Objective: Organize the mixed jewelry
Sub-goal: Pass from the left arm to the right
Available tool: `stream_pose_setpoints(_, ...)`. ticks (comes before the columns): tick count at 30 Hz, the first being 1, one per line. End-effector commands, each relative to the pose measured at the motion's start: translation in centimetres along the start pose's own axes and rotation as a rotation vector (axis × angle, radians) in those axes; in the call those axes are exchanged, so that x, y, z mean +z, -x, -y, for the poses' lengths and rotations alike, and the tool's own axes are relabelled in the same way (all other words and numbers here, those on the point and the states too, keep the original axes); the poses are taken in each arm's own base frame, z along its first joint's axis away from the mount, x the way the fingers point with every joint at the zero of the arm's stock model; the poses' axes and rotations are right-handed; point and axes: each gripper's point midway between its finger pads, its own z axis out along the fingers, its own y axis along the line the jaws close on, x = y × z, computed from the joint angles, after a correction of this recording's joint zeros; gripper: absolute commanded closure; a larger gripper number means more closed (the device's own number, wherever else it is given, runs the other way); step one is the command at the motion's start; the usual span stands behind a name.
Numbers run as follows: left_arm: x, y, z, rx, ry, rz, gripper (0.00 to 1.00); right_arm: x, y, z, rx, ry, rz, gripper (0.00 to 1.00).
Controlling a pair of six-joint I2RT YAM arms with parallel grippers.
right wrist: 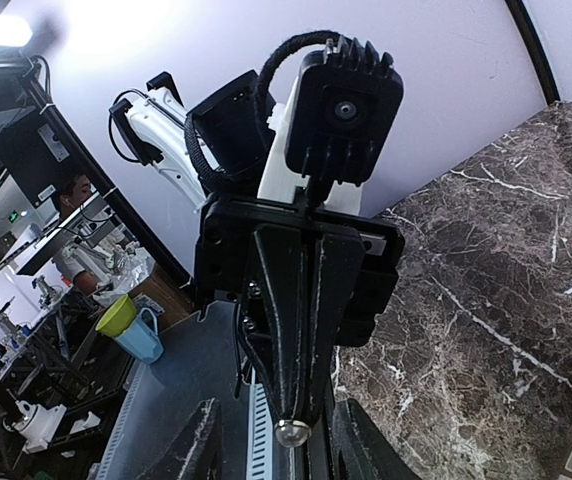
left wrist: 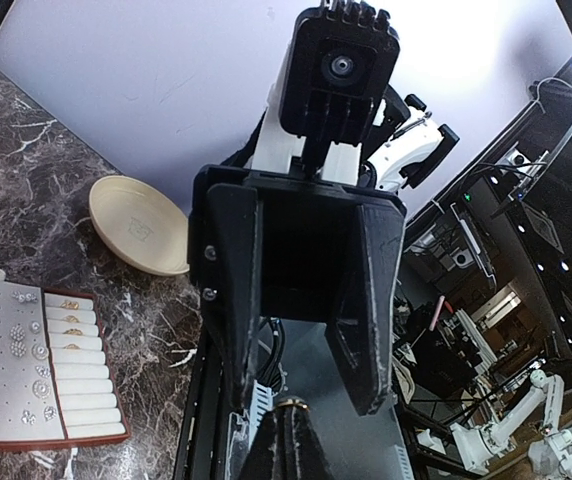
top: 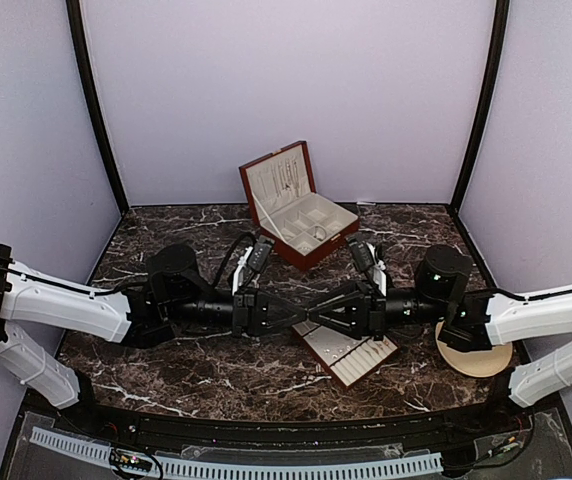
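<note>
**Top view:** on the dark marble table (top: 166, 360) we see both arms stretched toward each other. The left gripper (top: 306, 312) and the right gripper (top: 318, 313) meet tip to tip over one end of a white-padded tray (top: 361, 358). Behind them stands an open wooden box (top: 311, 255), with jewelry (top: 288, 180) as fine chains hanging in its lid and a thin loop in one front compartment. A beige plate (top: 476, 362) lies partly under the right arm.

**Left wrist view:** we face the right gripper, released, its fingers (left wrist: 234, 300) spread on either side of the left gripper's tip. Earrings (left wrist: 18, 340) and rings (left wrist: 70, 305) sit on the tray at lower left, with the plate beyond.

**Right wrist view:** the left gripper's fingers (right wrist: 294, 320) are clenched together. A small silvery speck (right wrist: 288, 432) shows at their tip; we cannot tell whether it is jewelry.
</note>
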Motion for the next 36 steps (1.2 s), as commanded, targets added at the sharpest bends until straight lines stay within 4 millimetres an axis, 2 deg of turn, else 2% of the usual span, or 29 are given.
stream_pose_setpoints(1,-0.4,0.9,1.5,0.031,-0.039,0.036,1.00,0.3,1.3,-1.1,-0.036,0.041,0.044,0.65)
stream_pose_setpoints(7,-0.5,1.1,1.6,0.035,-0.035,0.047,1.00,0.5,1.0,-1.0,-0.026,0.043,0.035,0.74)
stream_pose_setpoints(18,-0.6,1.2,1.6,0.039,-0.035,0.056,1.00,0.4,0.7,-0.4,-0.014,0.017,0.039,0.77)
stream_pose_setpoints(28,-0.6,1.3,1.4,0.035,-0.023,0.061,1.00,0.3,0.9,-0.5,-0.016,0.017,0.050,0.90)
stream_pose_setpoints(36,-0.7,1.2,0.7,0.025,0.013,0.071,1.00,0.1,1.2,0.1,0.011,-0.019,0.073,0.94)
